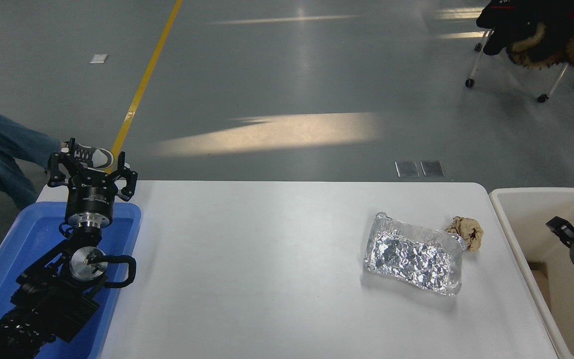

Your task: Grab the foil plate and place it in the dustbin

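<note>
The foil plate (414, 253) lies flat on the white table (267, 279) at the right, shiny and crinkled. The off-white dustbin (516, 239) stands past the table's right edge. My right gripper (558, 227) comes in from the right edge and hangs over the dustbin's inside, to the right of the plate and apart from it; only part of it shows. My left gripper (91, 169) is parked at the lower left over the blue tray, its fingers spread open and empty.
A small crumpled brown paper wad (468, 231) touches the plate's far right corner. A shallow blue tray (13, 249) lies at the table's left. A person's leg and shoe (90, 155) show at the far left. A chair with dark clothing (536, 35) stands at the far right.
</note>
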You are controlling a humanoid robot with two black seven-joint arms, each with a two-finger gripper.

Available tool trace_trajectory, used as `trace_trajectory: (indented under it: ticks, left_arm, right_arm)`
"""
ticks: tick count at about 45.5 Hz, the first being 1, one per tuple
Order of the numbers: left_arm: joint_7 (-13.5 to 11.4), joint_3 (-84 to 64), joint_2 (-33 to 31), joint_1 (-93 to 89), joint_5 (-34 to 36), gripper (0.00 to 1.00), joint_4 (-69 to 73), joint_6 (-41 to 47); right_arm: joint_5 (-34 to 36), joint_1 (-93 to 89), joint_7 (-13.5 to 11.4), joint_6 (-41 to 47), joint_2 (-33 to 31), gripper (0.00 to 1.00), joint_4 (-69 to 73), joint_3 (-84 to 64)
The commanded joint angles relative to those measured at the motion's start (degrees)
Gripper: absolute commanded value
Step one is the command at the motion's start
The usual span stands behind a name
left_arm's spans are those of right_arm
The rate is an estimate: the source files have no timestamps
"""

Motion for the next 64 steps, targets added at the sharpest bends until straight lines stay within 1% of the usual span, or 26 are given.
trace_trajectory:
  ticks: [1,28,33,36,38,40,42,45,48,53,54,56,60,64]
  left_arm:
    - [0.00,0.00,0.00,0.05,0.01,0.99,-0.03,0.00]
    - [0.09,0.00,0.09,0.05,0.01,0.99,0.06,0.00]
    - [-0.09,-0.09,-0.09,-0.04,-0.08,0.99,0.06,0.18]
    - [0.09,0.09,0.00,-0.13,0.10,0.99,-0.03,0.09]
    - [0.09,0.09,0.00,-0.13,0.10,0.99,-0.03,0.09]
    - [0.09,0.09,0.09,-0.13,0.10,0.99,-0.03,0.00]
    - [0.09,0.09,0.00,-0.13,0.10,0.99,-0.03,0.00]
    - [0.09,0.09,0.09,-0.13,0.10,0.99,-0.03,0.00]
    - [0.09,0.09,0.09,-0.04,0.10,0.99,-0.03,0.00]
    - [0.09,0.09,0.09,-0.13,0.10,0.99,0.06,0.00]
    - [0.09,0.09,0.09,-0.13,0.10,0.99,-0.03,0.00]
    - [0.09,0.09,0.09,-0.04,0.10,0.99,0.06,0.00]
    - [0.09,0.09,0.09,-0.04,0.10,0.99,-0.03,0.00]
    - [0.09,0.00,0.09,-0.04,0.01,0.99,0.06,0.00]
  right_arm:
    - [-1.22,-3.29,-0.15,-4.49,2.28,1.00,-1.57,3.40]
    - [-1.13,-1.97,-0.06,-4.75,2.46,1.00,-1.92,4.28]
    - [-1.22,0.21,0.29,-3.79,1.49,1.00,0.27,5.85]
    - [-2.44,7.67,0.29,-3.08,0.01,1.00,8.86,7.71]
    - [-4.98,12.24,0.20,-2.99,-4.37,1.00,16.41,7.45]
    - [-7.79,16.64,0.20,-3.78,-10.17,1.00,25.72,7.27]
    - [-10.52,22.08,0.20,-3.96,-13.70,1.00,34.95,7.01]
    - [-15.26,31.57,0.29,-3.70,-16.25,1.00,45.95,4.56]
    - [-17.04,40.19,0.20,-3.70,-18.28,1.00,54.48,-1.41]
    - [-17.04,54.25,0.47,-3.08,-15.39,1.00,66.00,-13.54]
    - [-17.04,60.02,0.55,-2.91,-12.86,1.00,71.24,-18.09]
    - [-17.04,65.41,0.56,-2.82,-9.86,1.00,76.89,-22.24]
    - [-17.04,75.70,0.64,-2.12,-4.50,1.00,87.18,-26.74]
    - [-17.04,83.70,0.64,-0.45,0.34,1.00,95.10,-27.80]
